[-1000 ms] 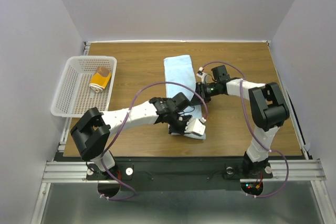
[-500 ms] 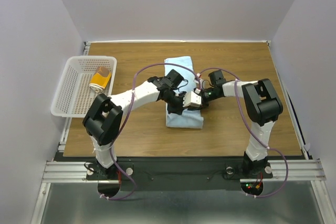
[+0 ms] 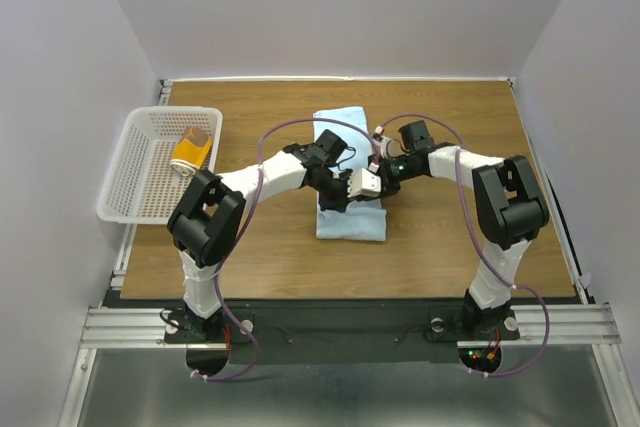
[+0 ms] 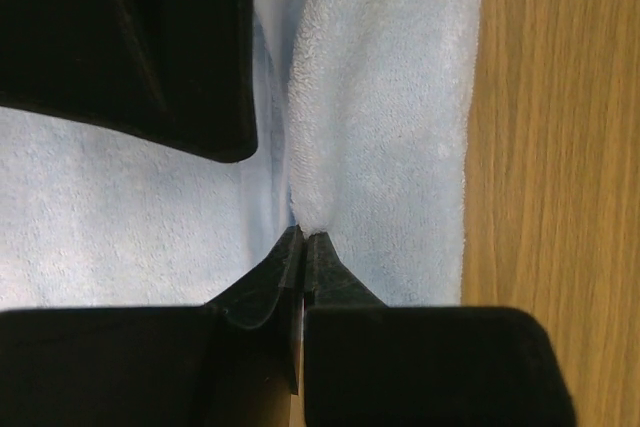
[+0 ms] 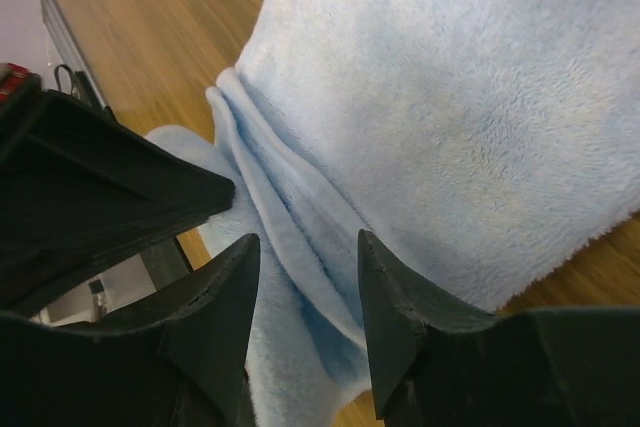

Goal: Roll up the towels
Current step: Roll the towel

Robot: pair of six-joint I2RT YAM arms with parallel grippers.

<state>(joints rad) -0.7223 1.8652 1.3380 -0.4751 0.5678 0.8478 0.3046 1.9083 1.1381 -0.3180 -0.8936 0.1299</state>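
Observation:
The light blue towel [image 3: 351, 220] lies in the middle of the table, its near part folded over on itself. In the left wrist view my left gripper [image 4: 303, 235] is shut on a raised fold of the blue towel [image 4: 385, 97]. My left gripper [image 3: 338, 195] sits over the towel's middle. Just to its right is my right gripper [image 3: 384, 180]. My right gripper [image 5: 308, 247] is open, its fingers straddling the creased layers of the blue towel [image 5: 440, 97] without pinching them. The mustard-yellow can [image 3: 190, 153] lies in the basket.
The white perforated basket [image 3: 136, 185] stands at the table's left edge. Both arms cross over the blue towel, their cables looping above it. Bare wooden table [image 3: 450, 247] shows to the right and at the back.
My left gripper carried the towel's near end from the front edge up to the middle, folding it over. My right gripper has opened and let the towel go.

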